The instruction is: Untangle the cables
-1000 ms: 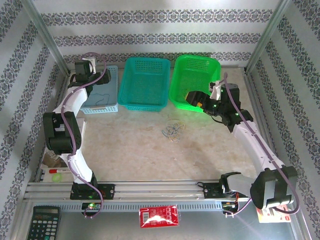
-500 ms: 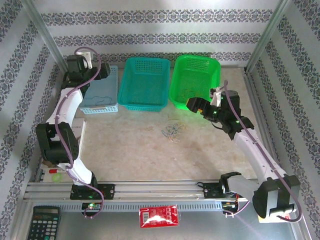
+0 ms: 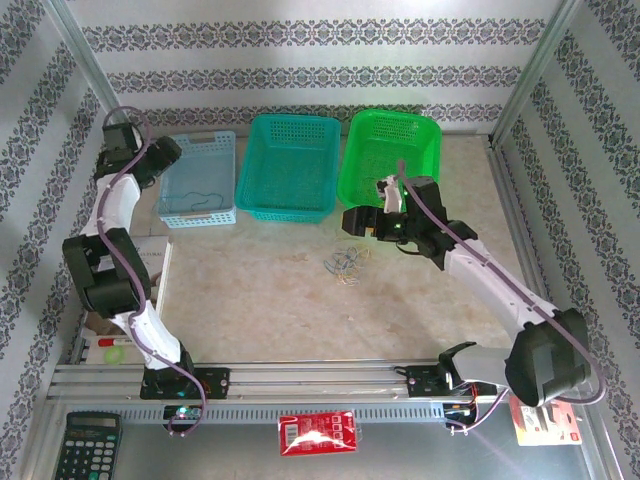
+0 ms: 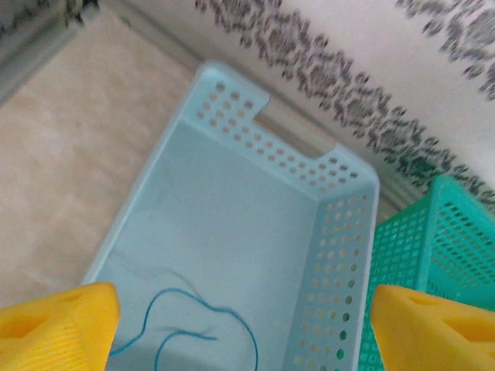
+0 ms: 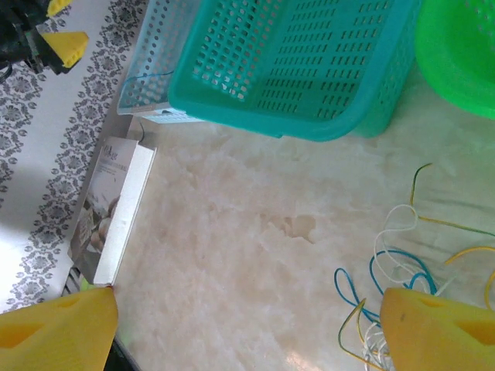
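- The right gripper (image 5: 247,332) has its jaws wide apart with nothing between them. The cables (image 5: 390,267) lie on the table (image 5: 232,224) just under and inside one fingertip (image 5: 441,332). The middle of the gap sits over bare table.
- Closing here would likely miss, or nip only the edge of the clump. The gripper looks to need a sideways shift toward that fingertip first.
- Blue, white and yellow loops cross one another. A pinch across a crossing could lift the whole knot and pull it tighter.
- The strands are thin and lie flat, so the fingertips may skate over them. Pressing harder risks scraping the table.
- The teal basket (image 5: 271,69) stands ahead of this gripper, and a trailing strand could catch in its holes.
- The left gripper (image 4: 244,332) is also spread and empty, above the blue basket (image 4: 332,255). A blue strand (image 4: 193,325) lies below and between its fingers, and a careless dip could snag it.
- This gripper is well apart from the clump. A one-armed pull would probably drag the clump rather than part it.
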You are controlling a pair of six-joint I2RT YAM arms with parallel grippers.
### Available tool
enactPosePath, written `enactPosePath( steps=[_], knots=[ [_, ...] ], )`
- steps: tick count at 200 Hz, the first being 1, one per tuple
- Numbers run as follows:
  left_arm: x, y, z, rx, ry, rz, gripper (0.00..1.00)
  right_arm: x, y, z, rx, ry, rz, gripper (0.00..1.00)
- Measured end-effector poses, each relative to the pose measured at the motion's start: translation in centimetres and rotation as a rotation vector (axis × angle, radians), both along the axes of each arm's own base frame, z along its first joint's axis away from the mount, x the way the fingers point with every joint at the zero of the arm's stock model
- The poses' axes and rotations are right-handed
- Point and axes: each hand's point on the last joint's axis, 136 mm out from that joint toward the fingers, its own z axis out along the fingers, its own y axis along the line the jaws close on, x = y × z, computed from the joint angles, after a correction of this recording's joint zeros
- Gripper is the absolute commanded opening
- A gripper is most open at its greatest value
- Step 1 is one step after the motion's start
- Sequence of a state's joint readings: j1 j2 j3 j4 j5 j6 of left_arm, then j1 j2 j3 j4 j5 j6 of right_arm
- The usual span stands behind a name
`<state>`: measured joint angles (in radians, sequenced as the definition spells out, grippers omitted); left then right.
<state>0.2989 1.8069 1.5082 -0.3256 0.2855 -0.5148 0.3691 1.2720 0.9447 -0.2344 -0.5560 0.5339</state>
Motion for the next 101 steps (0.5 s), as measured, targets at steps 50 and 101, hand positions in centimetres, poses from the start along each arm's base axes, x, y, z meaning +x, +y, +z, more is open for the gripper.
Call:
enactPosePath(
  steps=[50, 101],
  knots=[
    [-2.7, -0.5, -2.8, 0.032, 0.109, 0.096, 0.84, 1.1, 0.7, -0.4, -0.009, -0.004, 0.030, 0.87],
    [-5.3, 2.5, -2.9, 0.069, 0.165, 0.128, 0.82, 1.0, 0.9, -0.2, -0.004, -0.021, 0.053, 0.87]
  ],
)
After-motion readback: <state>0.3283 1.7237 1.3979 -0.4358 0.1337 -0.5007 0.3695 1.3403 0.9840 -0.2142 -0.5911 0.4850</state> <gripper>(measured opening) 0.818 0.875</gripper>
